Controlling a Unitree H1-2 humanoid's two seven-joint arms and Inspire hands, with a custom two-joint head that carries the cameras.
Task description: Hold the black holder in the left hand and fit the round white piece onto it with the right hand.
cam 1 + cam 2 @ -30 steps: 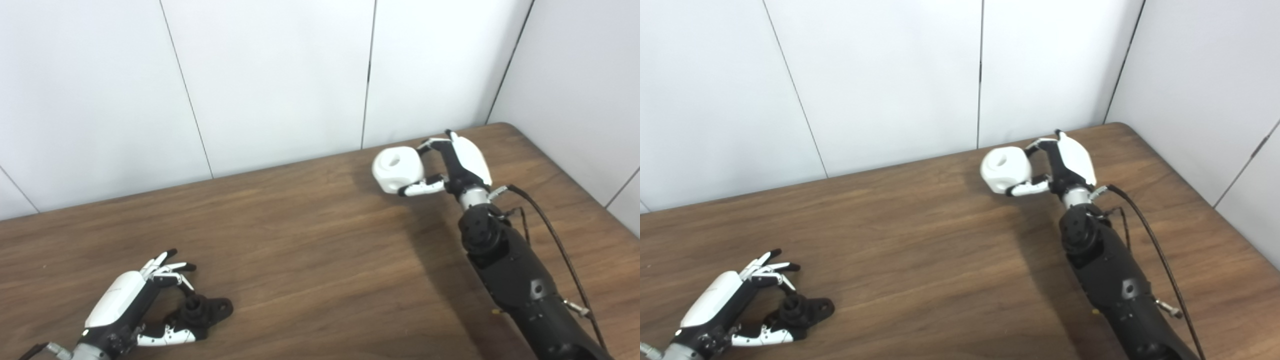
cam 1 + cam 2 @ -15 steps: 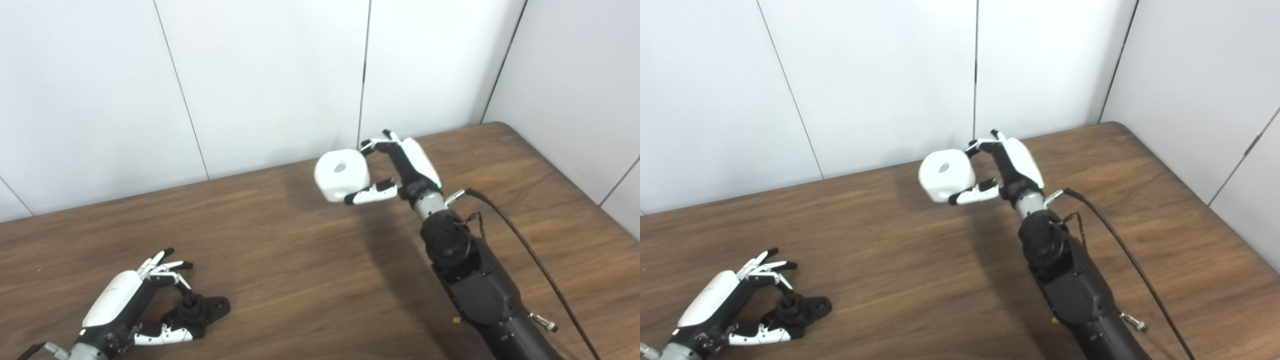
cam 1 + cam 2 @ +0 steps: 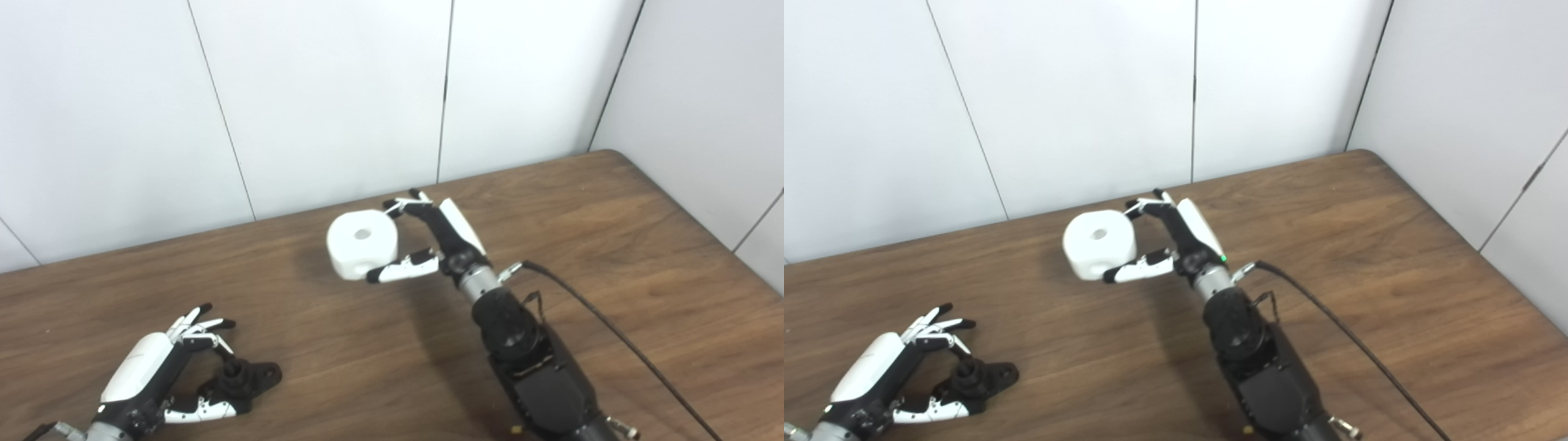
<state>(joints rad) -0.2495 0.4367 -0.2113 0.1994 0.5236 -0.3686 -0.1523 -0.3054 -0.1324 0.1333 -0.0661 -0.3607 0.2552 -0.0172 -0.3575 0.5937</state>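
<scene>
Fingers and thumb of the right hand (image 3: pixel 429 245) clasp the round white plastic piece (image 3: pixel 361 243) with its centre hole facing up, clear above the brown wooden table (image 3: pixel 612 214). Well to the left of that piece, the left hand (image 3: pixel 162 376) curls around the black ridged holder (image 3: pixel 242 380), which rests on the table. Best to keep the hole level, line it up over the holder's raised stub, then lower slowly.

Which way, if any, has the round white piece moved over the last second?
Yes. The round white piece, held in the right hand, has travelled left, crossing the wall seam, towards the black holder.
</scene>
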